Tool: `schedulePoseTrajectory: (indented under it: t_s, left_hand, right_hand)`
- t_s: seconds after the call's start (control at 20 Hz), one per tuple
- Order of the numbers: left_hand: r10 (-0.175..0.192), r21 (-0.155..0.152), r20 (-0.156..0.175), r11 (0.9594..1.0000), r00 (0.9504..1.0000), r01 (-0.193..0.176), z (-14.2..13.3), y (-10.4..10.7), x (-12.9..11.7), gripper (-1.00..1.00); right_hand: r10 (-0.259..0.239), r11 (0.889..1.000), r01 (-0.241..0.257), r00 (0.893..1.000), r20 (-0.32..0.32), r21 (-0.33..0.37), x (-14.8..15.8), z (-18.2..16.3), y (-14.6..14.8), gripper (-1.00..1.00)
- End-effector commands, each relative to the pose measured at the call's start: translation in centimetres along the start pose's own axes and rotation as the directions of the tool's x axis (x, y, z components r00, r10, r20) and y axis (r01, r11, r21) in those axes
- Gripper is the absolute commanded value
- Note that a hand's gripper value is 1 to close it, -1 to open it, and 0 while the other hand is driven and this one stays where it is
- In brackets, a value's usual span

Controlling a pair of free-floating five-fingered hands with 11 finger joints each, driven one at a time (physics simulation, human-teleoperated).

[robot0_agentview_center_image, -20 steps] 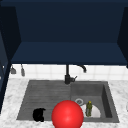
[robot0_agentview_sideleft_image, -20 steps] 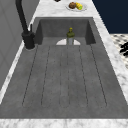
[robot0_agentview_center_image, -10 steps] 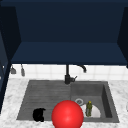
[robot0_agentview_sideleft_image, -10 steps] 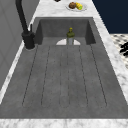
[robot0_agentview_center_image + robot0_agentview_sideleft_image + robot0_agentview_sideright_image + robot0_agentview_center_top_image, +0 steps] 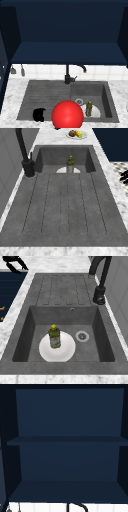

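You have the dark blue wall cabinet with open shelves [image 5: 67, 440] over everything. Below it the speckled white marble surface [image 5: 110, 178] carries the grey stone sink [image 5: 62, 288], with its ribbed drainboard on the left and its basin on the right.

In the front view the glossy red ball [image 5: 67, 114] sits low in the middle, in front of the sink's near edge. The tall black tap [image 5: 100, 286] stands at the back rim, between drainboard and basin.

The round white plate [image 5: 67, 352] lies flat on the basin floor, just beside the steel drain [image 5: 82, 336]; the small green bottle with a yellow cap [image 5: 54, 337] stands upright on that plate. A second plate of fruit [image 5: 76, 133] rests on the surface beyond the basin, well apart from the rest.

The left robot hand [image 5: 38, 114] hangs at the drainboard's front edge, just beside the red ball and well apart from the bottle; you cannot tell whether it is wide or narrow, and it holds nothing that you can make out.

Nothing has shifted over the last second: hand, ball, bottle and plate all match the earlier pictures. Read that as a hand at rest, with nothing being handled.
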Motion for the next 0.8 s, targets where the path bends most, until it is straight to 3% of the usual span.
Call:
schedulePoseTrajectory:
  t_s: [0.0,0.7,0.75]
  left_hand:
    - [0.0,0.0,0.0,1.0,1.0,0.0,0.0,0.0,0.0,0.0]
    - [0.0,0.0,0.0,1.0,1.0,0.0,0.0,0.0,0.0,0.0]
    - [0.0,0.0,0.0,1.0,1.0,0.0,0.0,0.0,0.0,0.0]
  right_hand:
    - [0.14,0.989,-0.142,0.989,-0.036,-0.047,0.0,-1.5,-0.3,-1.0]
    - [0.173,0.969,-0.193,0.976,-0.131,-0.156,0.6,-7.5,-1.5,-1.0]
    - [0.156,0.973,-0.177,0.978,-0.139,-0.151,0.8,-7.9,-1.3,-1.0]
